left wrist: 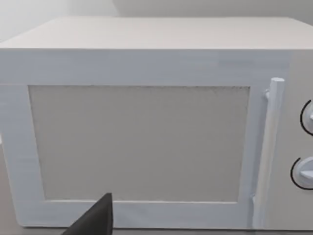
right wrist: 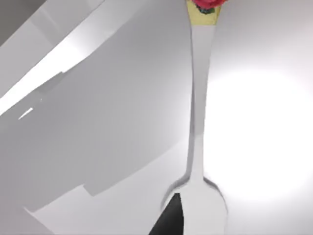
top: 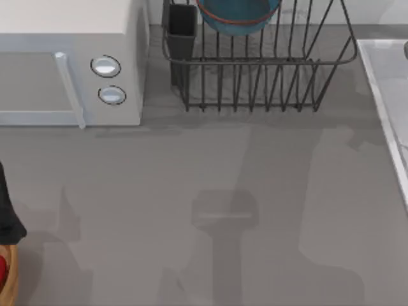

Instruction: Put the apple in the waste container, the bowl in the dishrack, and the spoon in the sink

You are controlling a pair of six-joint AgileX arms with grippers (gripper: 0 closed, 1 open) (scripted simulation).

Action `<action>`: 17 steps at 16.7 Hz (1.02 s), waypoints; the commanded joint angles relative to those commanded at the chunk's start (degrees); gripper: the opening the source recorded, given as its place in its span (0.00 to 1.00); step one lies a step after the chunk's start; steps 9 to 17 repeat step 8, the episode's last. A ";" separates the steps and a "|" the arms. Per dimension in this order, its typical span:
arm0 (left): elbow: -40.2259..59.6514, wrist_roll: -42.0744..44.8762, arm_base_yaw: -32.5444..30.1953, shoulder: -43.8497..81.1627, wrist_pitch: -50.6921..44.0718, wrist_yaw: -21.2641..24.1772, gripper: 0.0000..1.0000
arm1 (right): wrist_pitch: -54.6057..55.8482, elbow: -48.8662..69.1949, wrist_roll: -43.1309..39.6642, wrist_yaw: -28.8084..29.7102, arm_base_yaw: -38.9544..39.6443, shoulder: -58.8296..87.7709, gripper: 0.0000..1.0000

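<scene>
Teal bowl [top: 237, 16] sits in the dishrack [top: 255, 76]; spoon [right wrist: 199, 147] lies in the sink [right wrist: 98, 122]; grippers' state untellable.

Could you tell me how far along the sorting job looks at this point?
Looks done: the bowl sits in the dishrack, and the apple lies in the waste container. In hand: the spoon hangs over the sink in the right wrist view. Left: confirming the spoon's release.
</scene>
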 joint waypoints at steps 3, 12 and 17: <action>0.00 0.00 0.00 0.00 0.00 0.00 1.00 | 0.00 0.00 0.00 0.00 0.00 0.00 1.00; 0.00 0.00 0.00 0.00 0.00 0.00 1.00 | 0.00 0.00 0.00 0.00 0.00 0.00 1.00; 0.00 0.00 0.00 0.00 0.00 0.00 1.00 | 0.00 0.00 0.00 0.00 0.00 0.00 1.00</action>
